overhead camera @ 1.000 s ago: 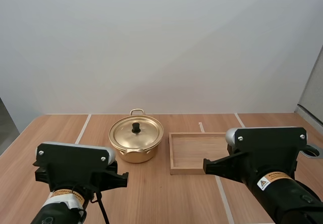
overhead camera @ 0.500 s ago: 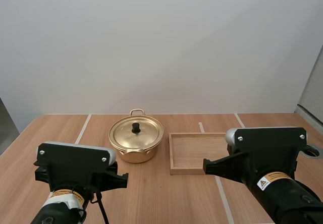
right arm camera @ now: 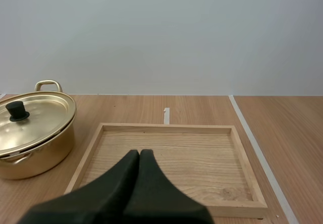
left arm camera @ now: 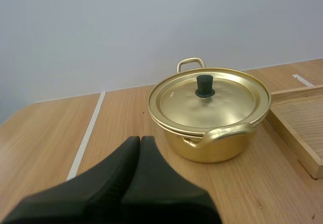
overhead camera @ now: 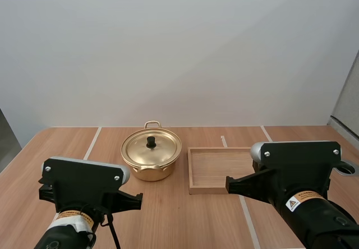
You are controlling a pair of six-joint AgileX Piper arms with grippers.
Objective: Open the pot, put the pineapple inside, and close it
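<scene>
A gold pot [overhead camera: 151, 158] stands upright on the wooden table, its lid on and a black knob [overhead camera: 151, 142] at the centre. In the left wrist view the pot [left arm camera: 209, 118] sits just ahead and to the right of my left gripper [left arm camera: 140, 142], whose fingers lie together as one dark wedge, apart from the pot and low over the table. My right gripper [right arm camera: 139, 154] is shut the same way on nothing, hanging over the near edge of the wooden tray [right arm camera: 166, 127], with the pot [right arm camera: 30, 133] off to its left.
The shallow wooden tray [overhead camera: 193, 170] lies right of the pot with nothing in it, a small gap between them. White stripes [overhead camera: 92, 142] run across the table. Both arms' black housings fill the near side of the high view.
My left gripper has gone from open to shut. The pot, the tray and the right arm have not moved.
</scene>
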